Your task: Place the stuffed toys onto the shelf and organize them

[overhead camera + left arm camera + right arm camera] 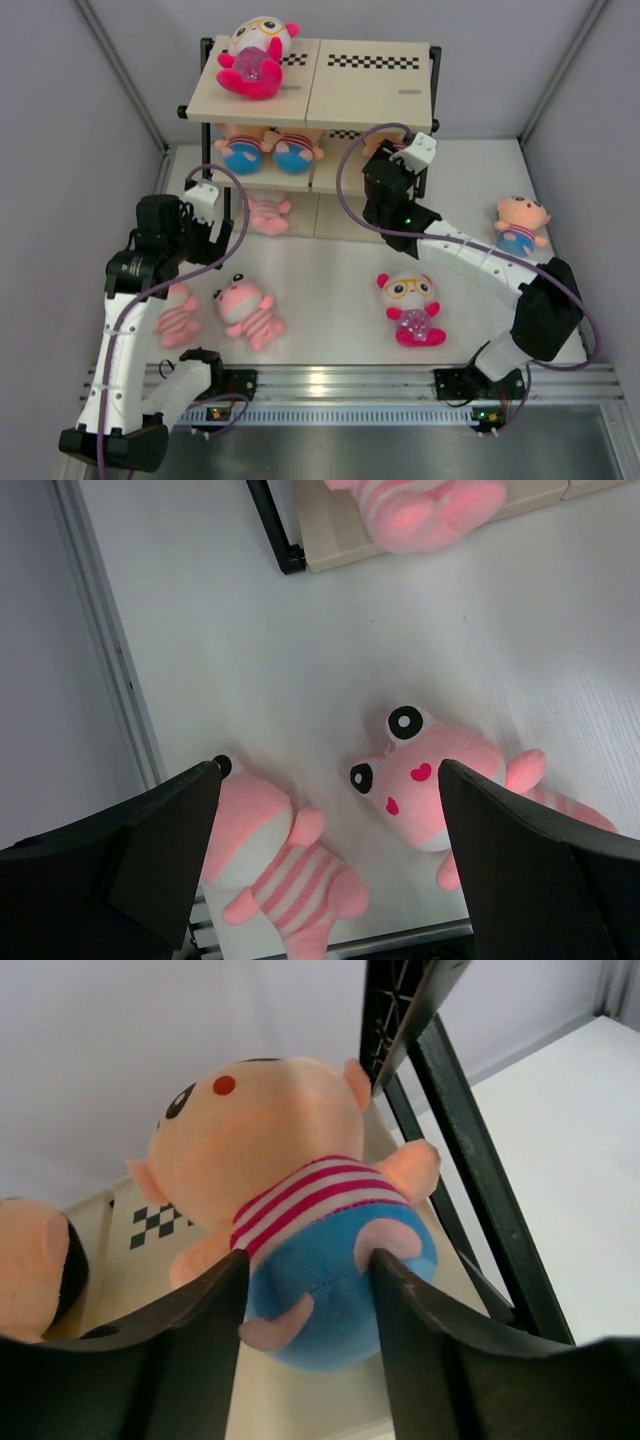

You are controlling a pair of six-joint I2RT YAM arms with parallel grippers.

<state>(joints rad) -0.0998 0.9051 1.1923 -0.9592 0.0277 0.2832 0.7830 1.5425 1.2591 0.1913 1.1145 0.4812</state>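
A peach toy (300, 1200) is seated on the middle board of the shelf (370, 95), flanked by the fingers (190, 1340) of the right gripper (310, 1260). Whether it is clasped or released cannot be told. The left gripper (330, 770) is spread wide above two pink toys (430, 780) on the table (330, 270).

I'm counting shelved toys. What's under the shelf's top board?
Two peach toys show on the middle tier at left; a third peach toy sits in the right tool at the tier's right end. A pink toy lies on the bottom tier. The top board covers the rest.
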